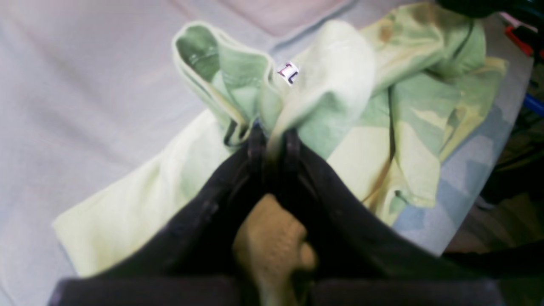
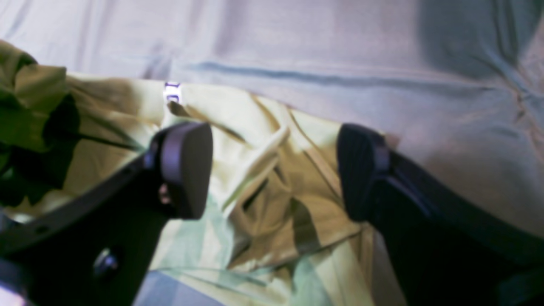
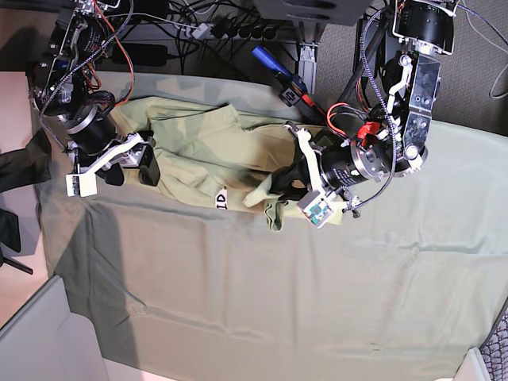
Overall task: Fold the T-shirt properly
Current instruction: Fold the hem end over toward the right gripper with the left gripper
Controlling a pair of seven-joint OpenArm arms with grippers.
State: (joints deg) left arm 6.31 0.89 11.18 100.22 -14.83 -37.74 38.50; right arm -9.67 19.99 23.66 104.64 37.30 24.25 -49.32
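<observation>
The pale yellow-green T-shirt (image 3: 198,147) lies crumpled across the far part of the table, its white label (image 3: 221,197) facing up. My left gripper (image 3: 275,187) is shut on a bunched fold of the shirt near the label (image 1: 289,72). In the left wrist view the fabric (image 1: 331,85) spills out above the pinched fingertips (image 1: 272,136). My right gripper (image 3: 132,172) hovers open over the shirt's other end. The right wrist view shows wrinkled cloth (image 2: 272,178) between its two pads (image 2: 187,170), with nothing gripped.
A dull grey-green cloth (image 3: 262,294) covers the table. Black equipment shows beyond the left edge. Cables and electronics (image 3: 198,28) crowd the back edge. A pale box (image 3: 44,333) stands at the near left corner.
</observation>
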